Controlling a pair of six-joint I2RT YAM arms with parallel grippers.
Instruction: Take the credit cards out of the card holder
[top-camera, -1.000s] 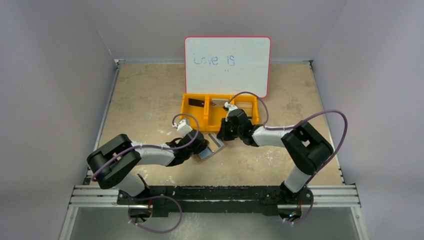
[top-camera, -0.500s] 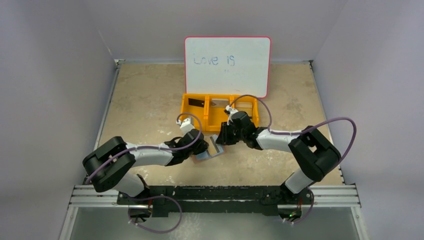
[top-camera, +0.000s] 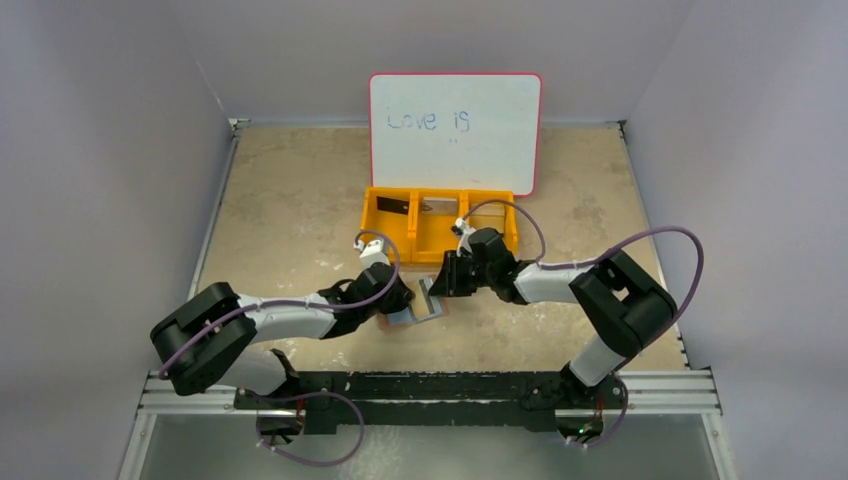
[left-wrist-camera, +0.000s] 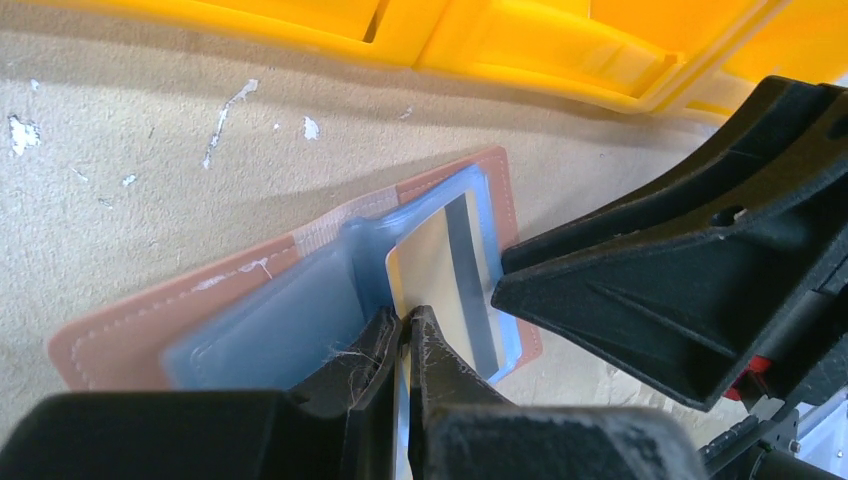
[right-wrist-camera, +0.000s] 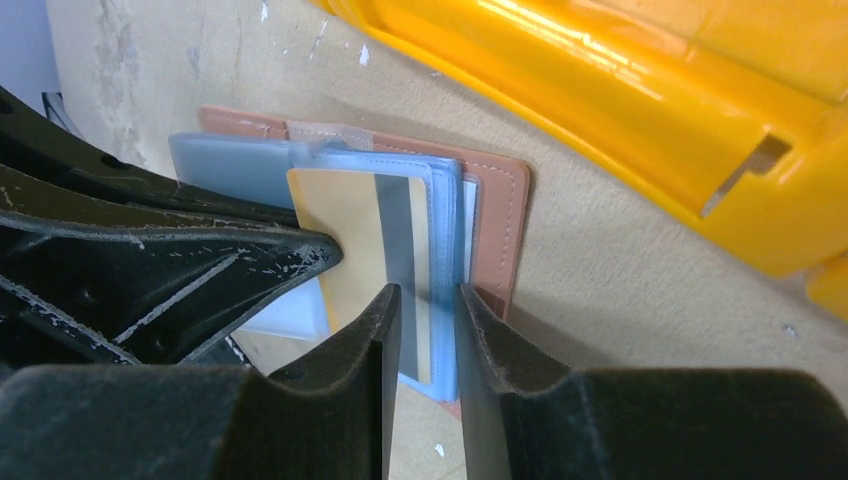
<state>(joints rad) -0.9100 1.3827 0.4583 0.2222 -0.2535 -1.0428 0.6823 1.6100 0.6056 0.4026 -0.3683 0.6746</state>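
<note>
Pinned and ready: the left hand (left-wrist-camera: 405, 325) is clamped tight on the near edge of a clear blue-grey pocket of the card holder (left-wrist-camera: 130, 330), which lies open on the tabletop (top-camera: 280, 200) between the 2 hands. Just past the left hand's tips, and straight ahead of the right hand (right-wrist-camera: 428, 300), a beige card (right-wrist-camera: 340, 220) with a dark stripe sits in that pocket, apparently partly out of it. The right hand's jaws stand a narrow gap apart, straddling the card's near edge along with the pocket's. Whether either pad touches yet cannot be told. To do this step well, the right hand likely needs to close on the card alone, clear of the shiny sleeve, and draw it flat along the pocket's mouth while the left hand holds firm. A pinch that catches plastic would drag the whole holder. Beyond both hands stands an orange tray (top-camera: 412, 228), with a black card (top-camera: 393, 206) in its left compartment and a greyish card (top-camera: 436, 205) in the middle 1. A whiteboard (top-camera: 455, 130) leans behind it.
</note>
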